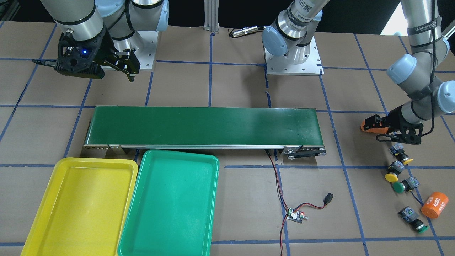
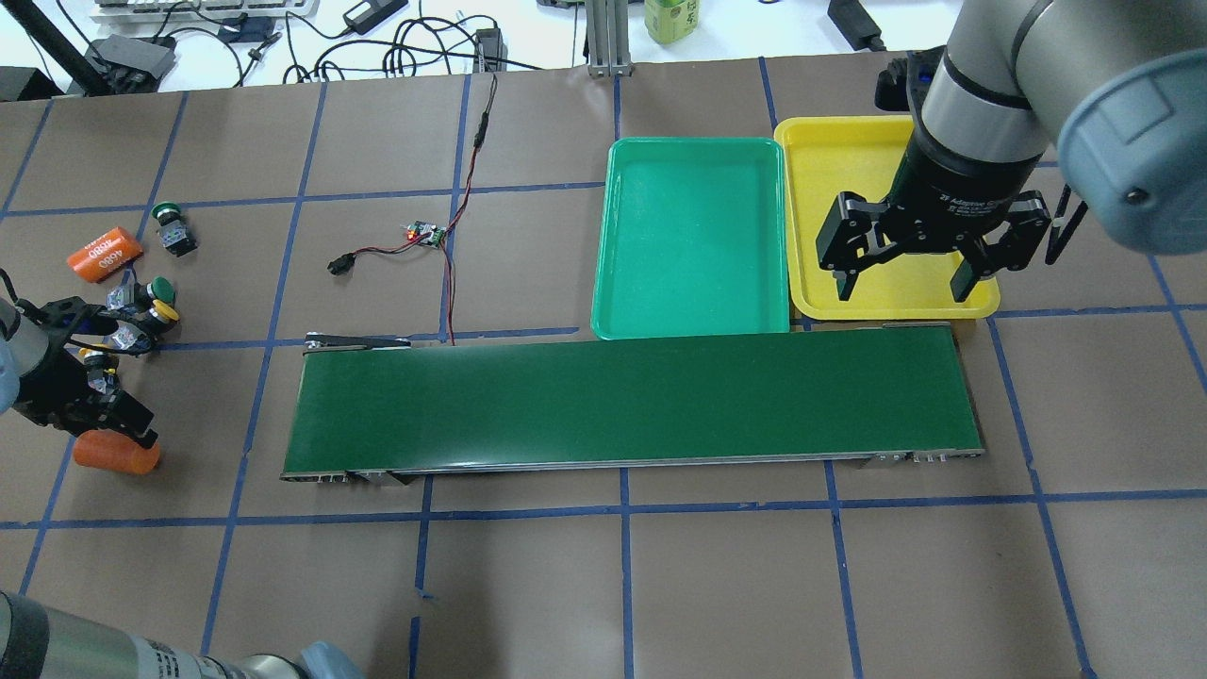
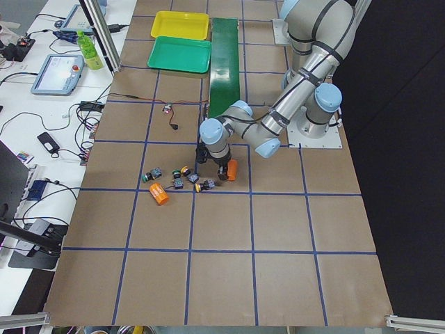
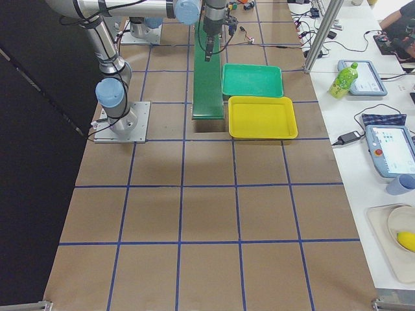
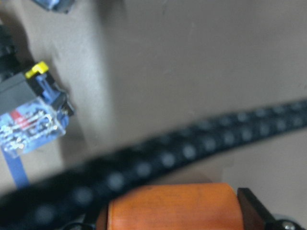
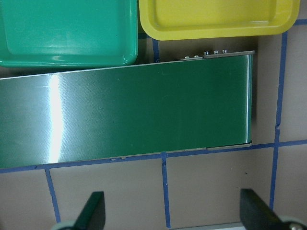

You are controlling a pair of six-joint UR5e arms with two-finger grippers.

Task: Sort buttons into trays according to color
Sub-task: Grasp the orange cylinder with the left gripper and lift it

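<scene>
Silver-grey arm tubes [image 1: 416, 14], pale blue joint caps [image 1: 400, 69]; black right claw [image 2: 902, 283], white lettering; black cable [image 1: 432, 53] along left arm [image 1: 421, 39].

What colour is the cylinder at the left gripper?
The cylinder at the left gripper is orange, plainest in the exterior front-facing view.

Your bench [image 1: 231, 89], papered brown and gridded with blue tape, carries the long dark green conveyor belt [image 1: 202, 126], the yellow tray [image 1: 81, 206] and green tray [image 1: 170, 202] side by side, a wired circuit board [image 1: 295, 215], and four buttons [image 1: 405, 185] near an orange cylinder marked 4680 [image 1: 434, 204].
</scene>
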